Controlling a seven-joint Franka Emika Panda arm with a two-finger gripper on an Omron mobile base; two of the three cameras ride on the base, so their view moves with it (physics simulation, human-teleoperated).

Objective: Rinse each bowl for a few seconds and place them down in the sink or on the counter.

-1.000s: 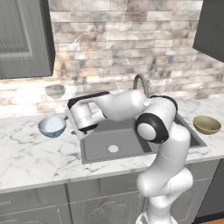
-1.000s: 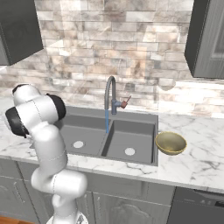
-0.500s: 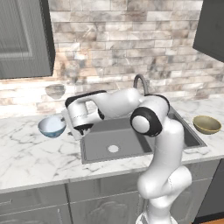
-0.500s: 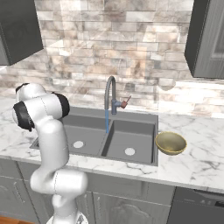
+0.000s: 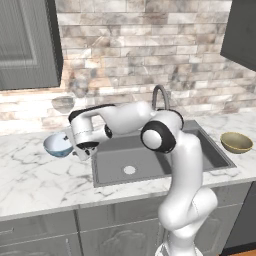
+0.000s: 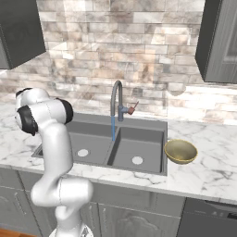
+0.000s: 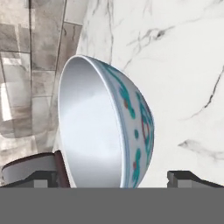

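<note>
Tool (image 5: pixel 80 150) sat left of frame centre, fingers spread either side of the blue bowl's (image 5: pixel 58 144) rim, not visibly clamped. Tan bowl (image 5: pixel 236 142) rested on the counter (image 5: pixel 40 182) far right.

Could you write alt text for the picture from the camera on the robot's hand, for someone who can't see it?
A pale blue bowl with teal and red markings outside and a whitish inside sits close up on the white marble counter, its rim between the two dark fingertips of the open claw. Stone wall tiles show at the left.
</note>
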